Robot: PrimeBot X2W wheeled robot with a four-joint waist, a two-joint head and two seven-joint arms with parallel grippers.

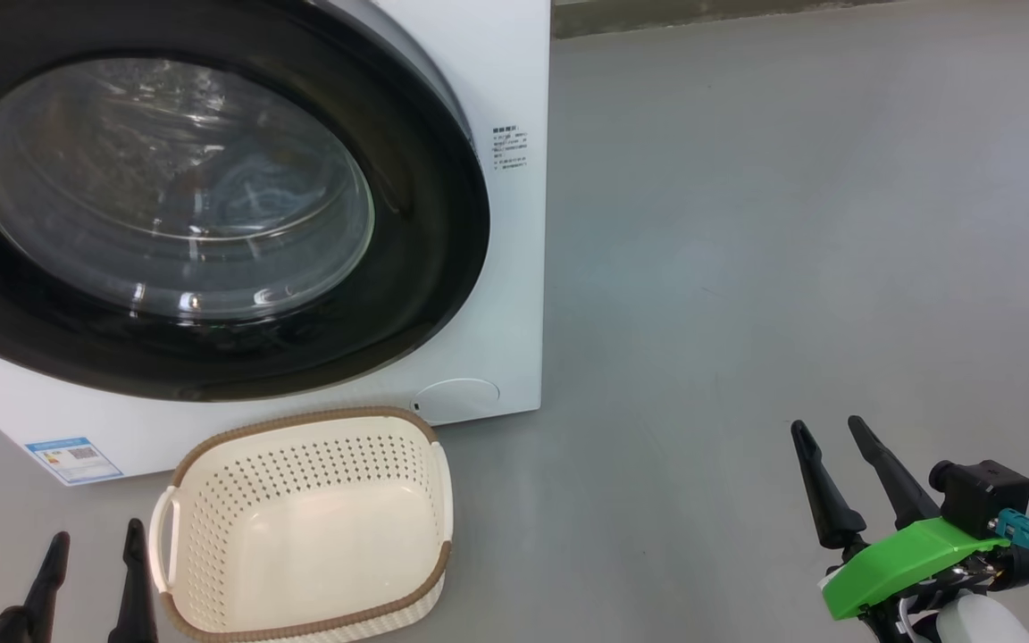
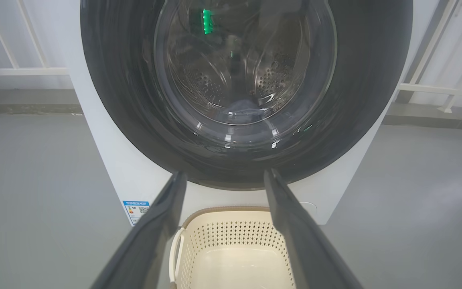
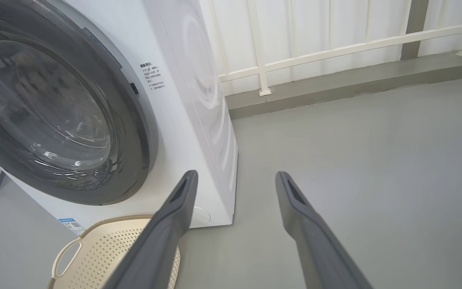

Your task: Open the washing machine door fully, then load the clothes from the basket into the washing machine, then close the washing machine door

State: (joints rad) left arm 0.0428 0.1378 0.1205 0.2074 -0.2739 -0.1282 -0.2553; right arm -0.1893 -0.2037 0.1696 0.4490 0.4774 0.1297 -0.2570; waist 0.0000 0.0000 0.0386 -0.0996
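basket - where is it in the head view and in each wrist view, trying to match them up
Head view: the basket sits lower left of centre, on the floor before the washing machine.
Left wrist view: basket at bottom centre, between the left hand's fingers.
Right wrist view: basket in the bottom left corner, partly behind a right hand finger.
Shared landmark: the blue label by the basket's left end.
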